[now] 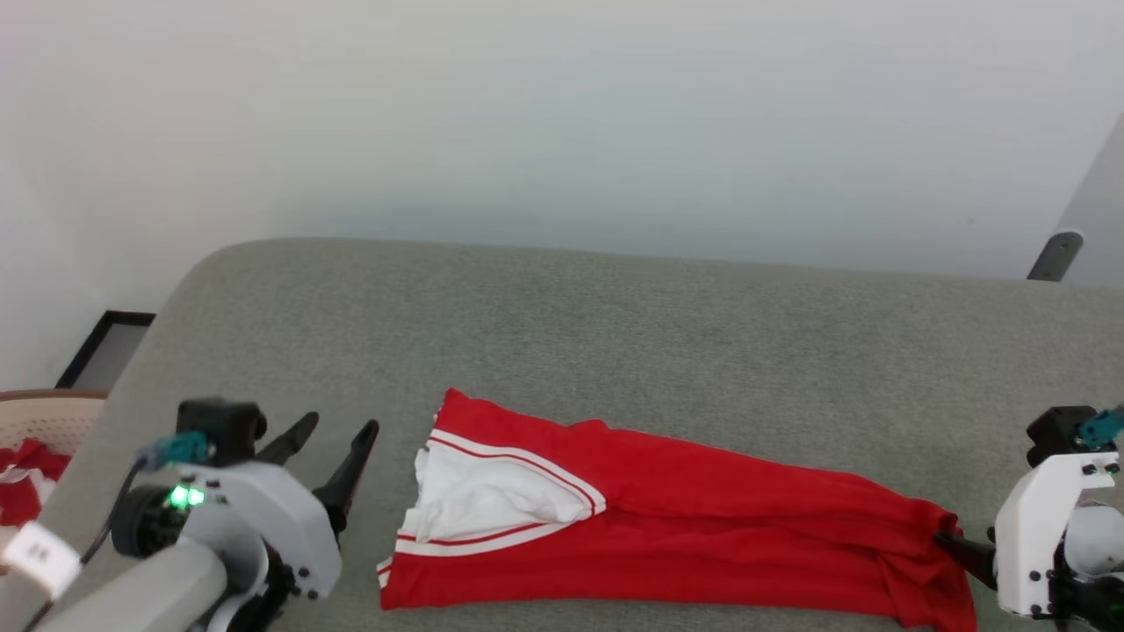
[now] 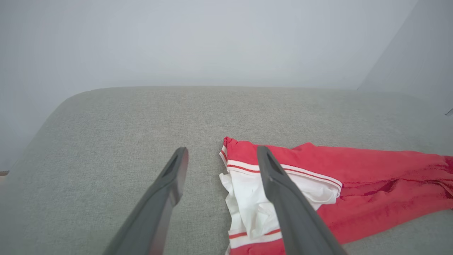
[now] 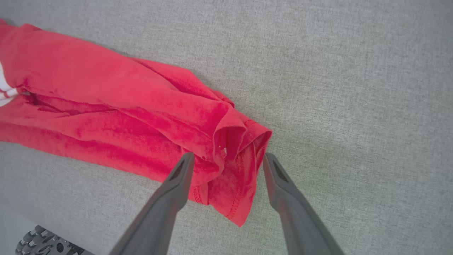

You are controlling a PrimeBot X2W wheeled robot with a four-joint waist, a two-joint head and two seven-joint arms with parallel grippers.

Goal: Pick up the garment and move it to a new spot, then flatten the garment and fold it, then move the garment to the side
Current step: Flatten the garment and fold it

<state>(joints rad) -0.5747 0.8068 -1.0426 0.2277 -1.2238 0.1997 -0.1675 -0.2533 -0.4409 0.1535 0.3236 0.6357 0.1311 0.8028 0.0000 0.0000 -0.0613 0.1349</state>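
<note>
At the far left, a pale basket (image 1: 53, 405) sits beside the soft gray top (image 1: 615, 333). It has some red and white cloth (image 1: 22, 478) in it. That looks like a spot for other clothes.

Next comes the left gripper (image 1: 341, 424). Its two dark fingers stand wide apart and hold nothing. It hangs just beside the left end of the garment (image 1: 702, 518), close to the white sleeve (image 1: 492, 500), but I do not think it touches it. In the left wrist view one finger (image 2: 283, 198) sits in front of the sleeve.

The garment lies on the gray top, near the robot. It is a long red strip that runs from left to right. Its plain red side is up. It looks folded along its length, with the sleeve tucked on top and the stripe trim showing.

At the right end is the right gripper (image 3: 228, 156). Its jaws are spread wide too. The bunched red hem (image 3: 233, 170) lies between the two fingers, but they do not pinch it.

I think the right gripper will next close on the right end alone, while the left one stays open and draws away. The bunched right end may need smoothing.
</note>
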